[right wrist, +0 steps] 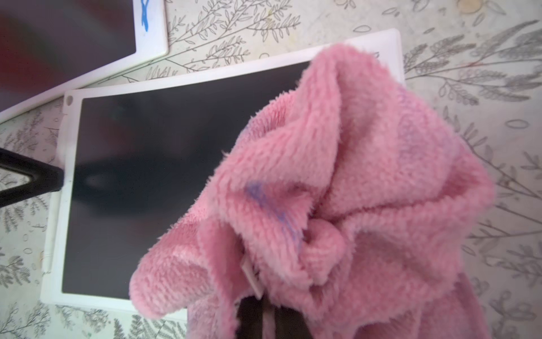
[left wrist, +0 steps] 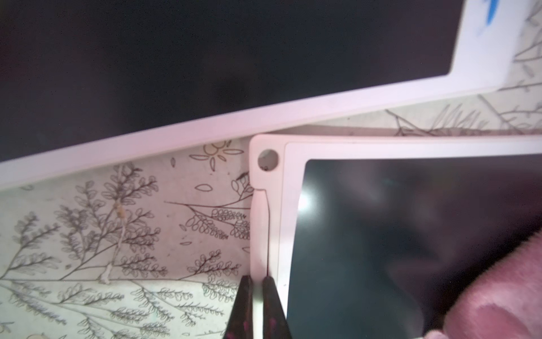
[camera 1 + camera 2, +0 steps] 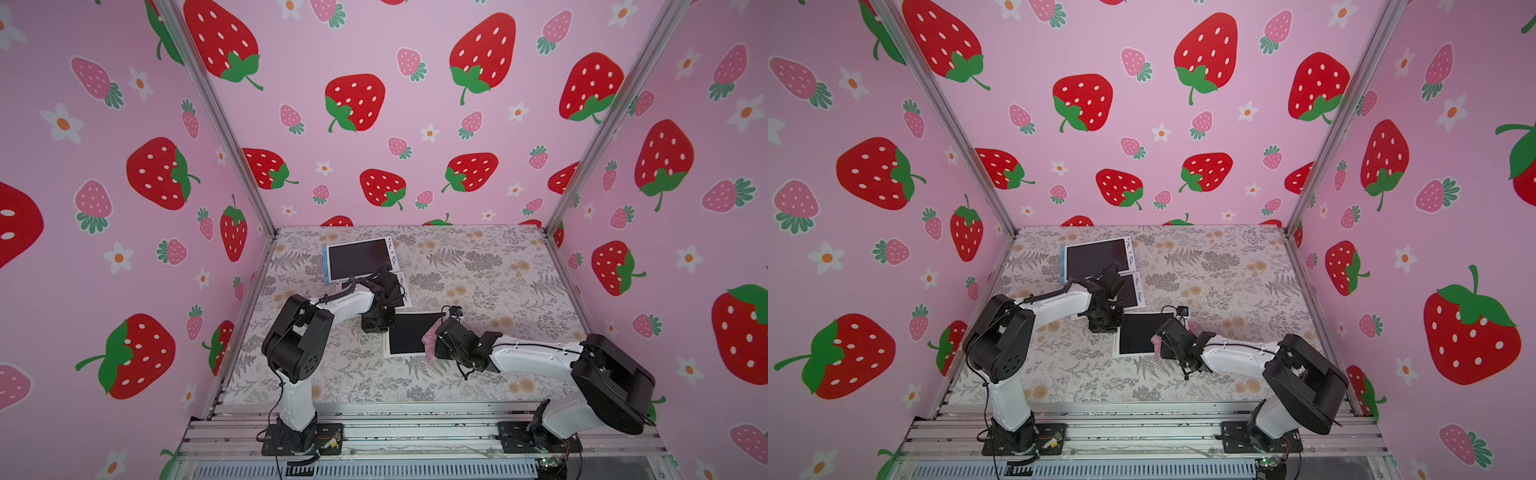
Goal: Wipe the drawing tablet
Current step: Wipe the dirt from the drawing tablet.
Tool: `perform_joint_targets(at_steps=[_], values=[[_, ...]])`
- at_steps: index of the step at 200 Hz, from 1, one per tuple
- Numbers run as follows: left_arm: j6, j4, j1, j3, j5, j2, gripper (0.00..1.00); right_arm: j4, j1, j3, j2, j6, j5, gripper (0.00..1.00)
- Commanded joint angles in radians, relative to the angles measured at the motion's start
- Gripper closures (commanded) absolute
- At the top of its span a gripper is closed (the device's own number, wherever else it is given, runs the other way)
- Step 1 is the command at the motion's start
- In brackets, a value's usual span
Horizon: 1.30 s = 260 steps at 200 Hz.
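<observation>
Wiping in progress, by the look of it: the drawing tablet (image 3: 409, 338) lies flat near the middle of the floral-covered table (image 3: 498, 270). The right gripper (image 1: 264, 317) is clamped on a bunched pink cloth (image 1: 337, 182), which drapes over the tablet's three o'clock end. The left gripper (image 2: 257, 293) has its jaws together and its tips set on the white frame at about ten o'clock, probably to pin the light slab so it does not skate under the cloth. From this close angle it is hard to tell whether the tips only bear down or also nip the thin strip along that edge. The dark screen is open from the cloth toward nine o'clock, a fair run for a stroke that ends at the left gripper's tips. Room is tightest at eleven to twelve o'clock, where a neighbouring tablet (image 1: 67, 44) with blue scribbles on its border lies close against the frame's holed corner. A far tablet (image 3: 359, 259) sits beyond that one. The table is bare at three and six o'clock, so the cloth could run off those edges without meeting anything.
</observation>
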Motion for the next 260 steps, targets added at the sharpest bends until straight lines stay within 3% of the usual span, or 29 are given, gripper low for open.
perform_joint_targets(at_steps=[1, 26, 40, 65, 89, 103, 122, 139, 156, 189, 210, 230, 260], values=[[-0.001, 0.008, -0.001, -0.091, -0.026, 0.123, 1.00, 0.034, 0.066, 0.050, 0.091, -0.088, -0.007, 1.00], [0.000, 0.027, -0.001, -0.112, -0.009, 0.122, 1.00, 0.193, 0.099, 0.205, 0.252, -0.177, -0.072, 1.00], [0.008, 0.025, -0.001, -0.118, -0.004, 0.122, 1.00, 0.211, 0.062, 0.244, 0.306, -0.171, -0.056, 1.00], [0.017, 0.036, -0.001, -0.127, 0.003, 0.118, 1.00, 0.212, -0.111, 0.132, 0.265, -0.082, -0.055, 1.00], [0.021, 0.060, 0.000, -0.129, 0.019, 0.118, 1.00, 0.212, -0.212, 0.014, 0.177, -0.157, -0.034, 1.00], [0.021, 0.077, 0.000, -0.132, 0.051, 0.115, 1.00, 0.238, -0.196, 0.024, 0.178, -0.219, -0.074, 1.00], [0.024, 0.103, -0.001, -0.144, 0.086, 0.110, 1.00, 0.250, -0.079, 0.148, 0.263, -0.244, -0.098, 1.00], [0.024, 0.120, 0.000, -0.160, 0.116, 0.108, 1.00, 0.220, 0.009, 0.314, 0.378, -0.229, -0.106, 1.00], [0.028, 0.136, 0.001, -0.179, 0.143, 0.102, 1.00, 0.188, 0.025, 0.411, 0.455, -0.169, -0.094, 1.00], [0.023, 0.156, 0.004, -0.206, 0.170, 0.092, 1.00, 0.180, -0.117, 0.252, 0.380, -0.087, -0.052, 1.00], [0.014, 0.175, 0.006, -0.216, 0.202, 0.087, 1.00, 0.211, -0.179, 0.113, 0.276, -0.146, -0.028, 1.00], [0.011, 0.187, 0.007, -0.218, 0.231, 0.089, 1.00, 0.237, -0.137, 0.115, 0.254, -0.201, -0.064, 1.00], [0.014, 0.171, 0.008, -0.209, 0.237, 0.103, 1.00, 0.225, 0.000, 0.305, 0.394, -0.197, -0.081, 1.00]])
